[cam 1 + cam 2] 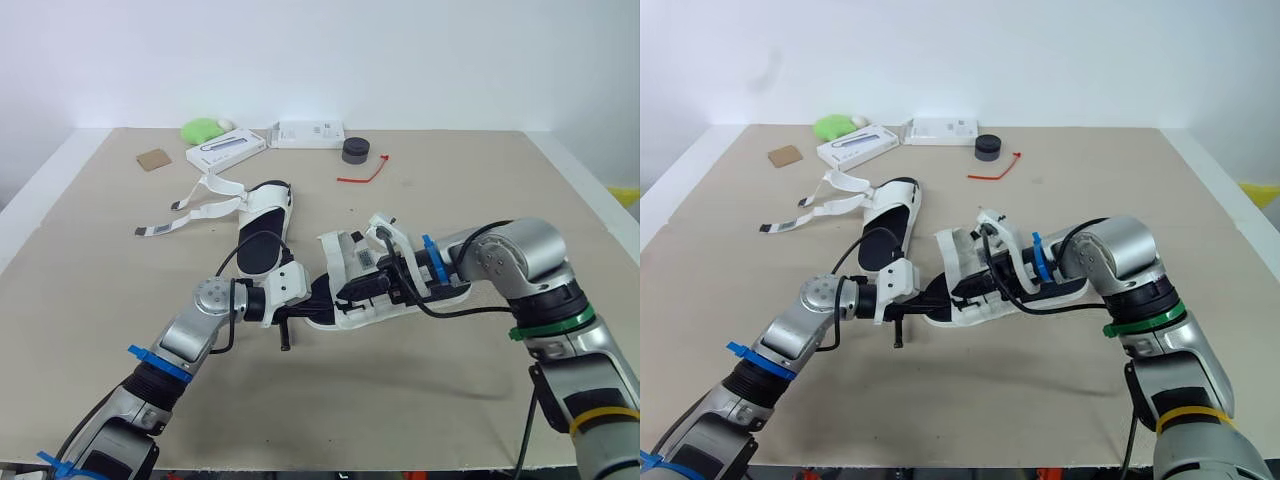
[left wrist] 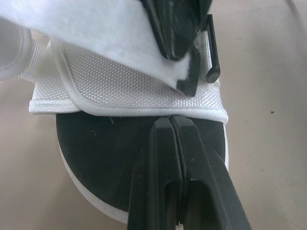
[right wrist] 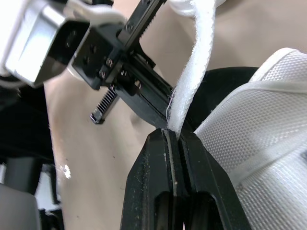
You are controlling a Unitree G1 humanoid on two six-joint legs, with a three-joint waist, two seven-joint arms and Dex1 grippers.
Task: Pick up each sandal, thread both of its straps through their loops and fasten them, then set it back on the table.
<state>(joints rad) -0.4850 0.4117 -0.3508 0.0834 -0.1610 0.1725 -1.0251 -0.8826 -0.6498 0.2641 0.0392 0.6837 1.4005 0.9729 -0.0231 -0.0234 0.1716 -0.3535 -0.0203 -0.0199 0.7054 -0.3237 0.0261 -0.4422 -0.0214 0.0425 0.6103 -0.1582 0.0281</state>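
The sandal (image 1: pixel 337 252) is held at the desk's (image 1: pixel 470 180) middle. Its strap (image 3: pixel 193 91) is pinched by the right tool (image 3: pixel 171 132). The left tool (image 2: pixel 171 120) is pressed together at the toe band (image 2: pixel 139 91).

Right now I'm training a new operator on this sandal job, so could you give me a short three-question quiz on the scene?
1. Fill in: the second sandal lies on the table with its straps ___.
2. True or false: the right gripper is shut on a white strap.
3. What is the left gripper shut on? A) the second sandal B) the held sandal C) nothing

Key: 1 unfastened; 2 true; 3 B.
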